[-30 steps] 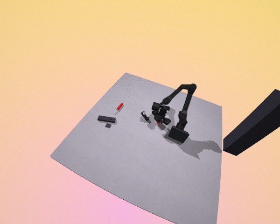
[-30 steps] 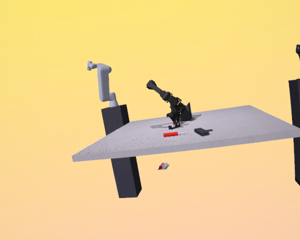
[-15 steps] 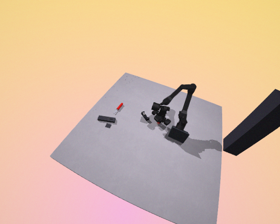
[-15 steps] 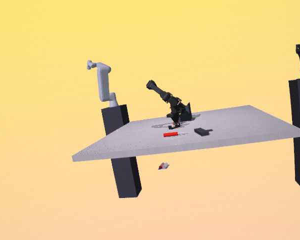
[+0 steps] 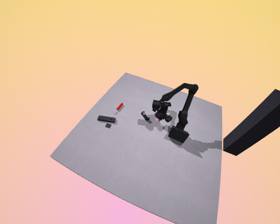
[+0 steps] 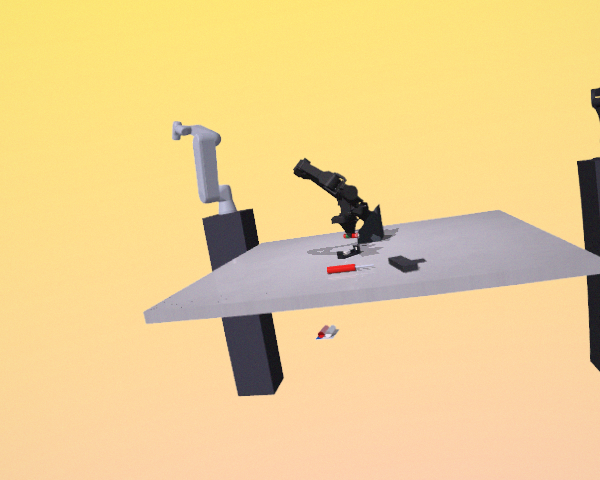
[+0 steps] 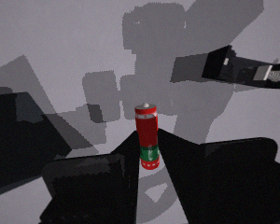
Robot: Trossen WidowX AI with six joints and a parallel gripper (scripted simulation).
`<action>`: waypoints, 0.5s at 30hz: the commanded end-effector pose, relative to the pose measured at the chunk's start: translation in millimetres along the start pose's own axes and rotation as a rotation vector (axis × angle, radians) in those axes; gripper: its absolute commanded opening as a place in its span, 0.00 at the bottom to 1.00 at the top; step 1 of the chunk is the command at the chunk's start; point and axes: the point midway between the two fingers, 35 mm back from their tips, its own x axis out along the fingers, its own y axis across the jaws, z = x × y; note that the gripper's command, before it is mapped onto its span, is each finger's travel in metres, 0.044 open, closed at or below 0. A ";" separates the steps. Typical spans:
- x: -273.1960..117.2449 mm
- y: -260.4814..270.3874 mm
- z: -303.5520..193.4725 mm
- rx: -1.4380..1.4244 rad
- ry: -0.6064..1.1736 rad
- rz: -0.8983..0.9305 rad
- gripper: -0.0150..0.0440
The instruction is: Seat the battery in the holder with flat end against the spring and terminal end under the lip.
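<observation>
The red battery (image 5: 159,119) (image 6: 353,235) (image 7: 147,131) has a green band near its flat end. In the wrist view its terminal nub points away from the fingers, toward the top. My gripper (image 7: 147,133) is shut on the battery, which is held crosswise to the holder's length, a little above the table. The black holder (image 5: 145,116) (image 6: 348,255) (image 7: 246,67) lies apart from it, on the table at the upper right of the wrist view. Its spring shows at the right edge of that view, and a raised end wall at its other end.
A red-handled screwdriver (image 5: 119,106) (image 6: 341,268) and a dark oblong box (image 5: 106,118) (image 6: 403,263) lie on the table (image 5: 125,154) (image 6: 496,242) beyond the holder. A small dark flat square (image 5: 108,125) lies beside the box. The arm's dark base (image 5: 178,134) stands behind the gripper.
</observation>
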 end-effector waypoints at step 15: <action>-24.3 -73.8 28.2 -0.702 -0.005 -0.001 0.36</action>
